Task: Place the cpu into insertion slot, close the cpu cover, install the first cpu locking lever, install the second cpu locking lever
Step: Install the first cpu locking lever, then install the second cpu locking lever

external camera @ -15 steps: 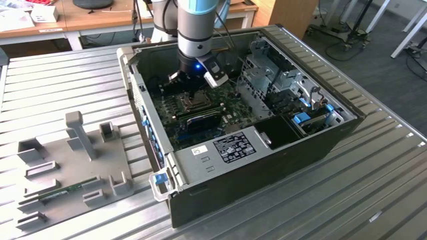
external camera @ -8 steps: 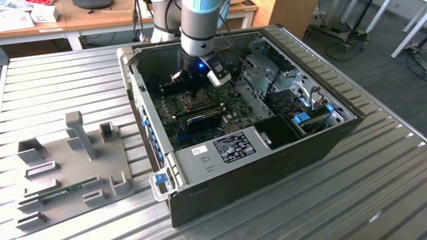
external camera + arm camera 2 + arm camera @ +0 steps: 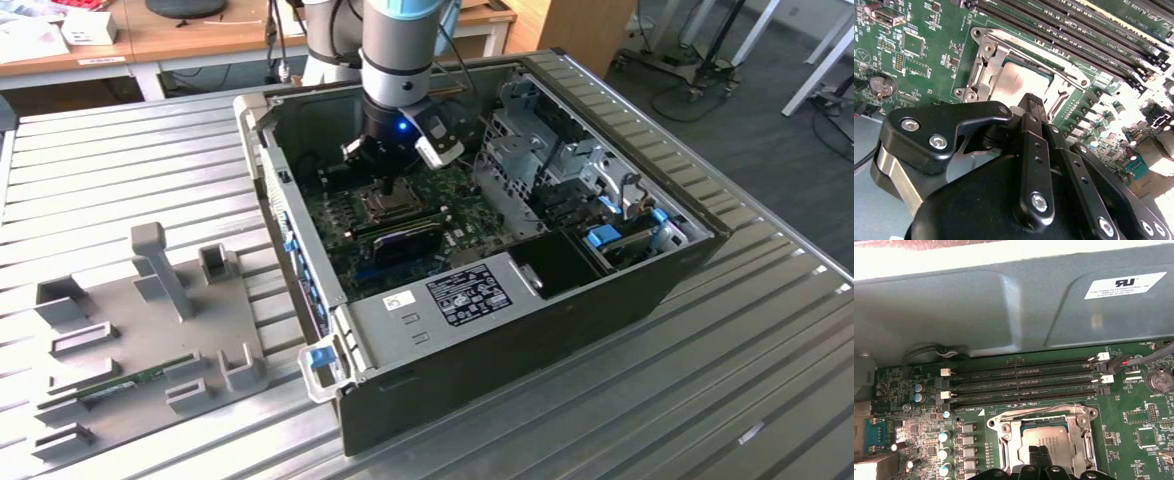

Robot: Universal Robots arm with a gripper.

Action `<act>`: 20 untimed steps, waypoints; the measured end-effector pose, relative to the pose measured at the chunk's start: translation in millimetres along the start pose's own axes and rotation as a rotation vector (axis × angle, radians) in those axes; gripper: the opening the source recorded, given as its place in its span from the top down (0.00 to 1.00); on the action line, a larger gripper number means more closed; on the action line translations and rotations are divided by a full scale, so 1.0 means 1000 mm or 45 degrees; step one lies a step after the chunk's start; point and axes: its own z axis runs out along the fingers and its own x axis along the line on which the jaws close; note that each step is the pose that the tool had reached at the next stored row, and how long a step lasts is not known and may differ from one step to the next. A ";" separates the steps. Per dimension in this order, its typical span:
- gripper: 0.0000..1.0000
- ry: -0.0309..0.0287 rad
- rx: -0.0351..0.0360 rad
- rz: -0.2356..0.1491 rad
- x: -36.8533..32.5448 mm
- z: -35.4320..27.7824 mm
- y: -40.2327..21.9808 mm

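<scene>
Here the dull grey cpu point(image 3: 1046, 436) sits under the silvery cpu cover point(image 3: 1074, 437); the end effector point(image 3: 1039, 455), fingers pinched together, touches it inside the case on the ribbed metal table point(image 3: 120, 170).

— What sort of surface fills the exterior view?
— A ribbed metal table point(image 3: 120, 150), silvery grey, its grooves running across the whole top.
— And behind it?
— A wooden desk point(image 3: 200, 40) runs along the far edge, light brown, with a white box point(image 3: 87, 27) and papers on it.
— What about the floor?
— A dark grey floor point(image 3: 747, 110) shows at the exterior view's right, with white stand legs point(image 3: 827, 60) and a dark wheeled base point(image 3: 667, 75) standing on it.
— How is the light?
— Even and bright, with soft glare on the table's ridges.
</scene>
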 end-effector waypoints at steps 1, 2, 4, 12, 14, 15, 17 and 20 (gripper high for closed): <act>0.90 0.0003 0.0002 -0.002 -0.0012 0.0000 0.0001; 0.90 0.0007 0.0001 -0.005 -0.0022 0.0000 0.0002; 0.90 0.0015 -0.0002 -0.011 -0.0044 0.0002 0.0005; 0.90 0.0046 -0.0007 -0.034 -0.0057 0.0002 0.0006; 0.90 0.0046 -0.0007 -0.034 -0.0057 0.0002 0.0006; 0.90 0.0047 -0.0006 -0.034 -0.0057 0.0002 0.0006; 0.90 0.0047 -0.0006 -0.034 -0.0058 0.0002 0.0007; 0.90 0.0047 -0.0006 -0.035 -0.0058 -0.0012 0.0009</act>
